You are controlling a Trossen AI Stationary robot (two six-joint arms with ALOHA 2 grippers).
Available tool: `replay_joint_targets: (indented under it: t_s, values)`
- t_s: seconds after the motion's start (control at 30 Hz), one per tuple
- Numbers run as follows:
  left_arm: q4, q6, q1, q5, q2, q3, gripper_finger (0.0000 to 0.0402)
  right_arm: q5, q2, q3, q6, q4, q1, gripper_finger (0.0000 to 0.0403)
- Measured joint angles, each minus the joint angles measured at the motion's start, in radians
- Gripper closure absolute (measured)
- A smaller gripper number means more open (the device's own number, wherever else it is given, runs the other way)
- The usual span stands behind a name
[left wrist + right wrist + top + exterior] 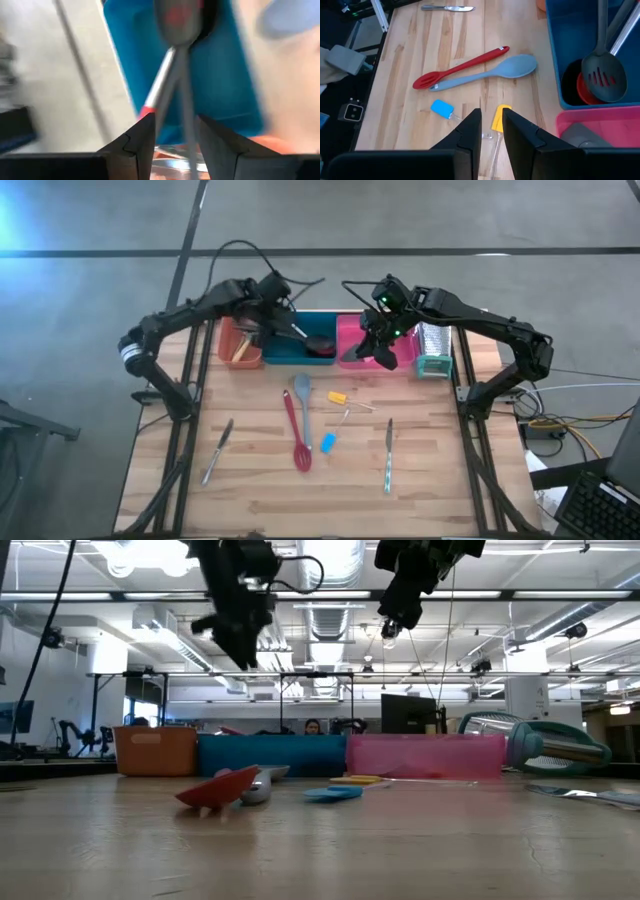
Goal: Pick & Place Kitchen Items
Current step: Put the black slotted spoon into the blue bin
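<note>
Overhead, table-level and two close wrist cameras all share the teal tray [298,350].

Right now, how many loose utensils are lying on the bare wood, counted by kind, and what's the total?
Knives: 2, the knife on the left and the knife on the right
Red slotted spoon: 1
Grey-blue spoon: 1
Small blue-headed tool: 1
Small yellow-headed tool: 1
Total: 6
</note>
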State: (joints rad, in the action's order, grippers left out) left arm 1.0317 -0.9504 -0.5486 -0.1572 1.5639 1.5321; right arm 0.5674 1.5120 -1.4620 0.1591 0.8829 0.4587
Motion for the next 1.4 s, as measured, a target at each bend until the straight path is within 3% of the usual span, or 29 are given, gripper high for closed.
replay_joint_targets:
  t_s: [0.2, 0.5, 0.7, 0.9, 1.07, 1.27, 1.4]
  values:
    - [0.266, 0.33, 0.047, -0.001, -0.004, 0.121, 0.0273, 0.0, 0.0, 0.0, -0.007, 0.001, 0.0, 0.032]
    - [0.362, 0.667, 0.112, 0.018, -0.015, 0.044, 0.0298, 0.0, 0.0, 0.0, -0.026, 0.001, 0.0, 0.0322]
    - [0.347, 0.532, 0.124, -0.05, -0.055, -0.154, 0.031, 0.0, 0.0, 0.0, -0.026, 0.001, 0.0, 0.0335]
    - [0.119, 0.373, 0.12, -0.202, -0.086, -0.366, 0.0334, -0.001, 0.0, 0.0, -0.028, -0.004, 0.0, 0.0339]
    - [-0.048, 0.315, 0.102, -0.306, -0.087, -0.457, 0.0354, -0.001, 0.001, 0.0, -0.028, -0.009, 0.0, 0.0332]
    - [-0.125, 0.287, 0.037, -0.302, -0.085, -0.474, 0.0372, -0.001, 0.002, 0.0, -0.028, -0.032, 0.0, 0.0323]
    - [-0.131, 0.268, -0.015, -0.207, -0.085, -0.472, 0.0383, -0.001, 0.002, 0.0, -0.028, -0.034, 0.0, 0.0321]
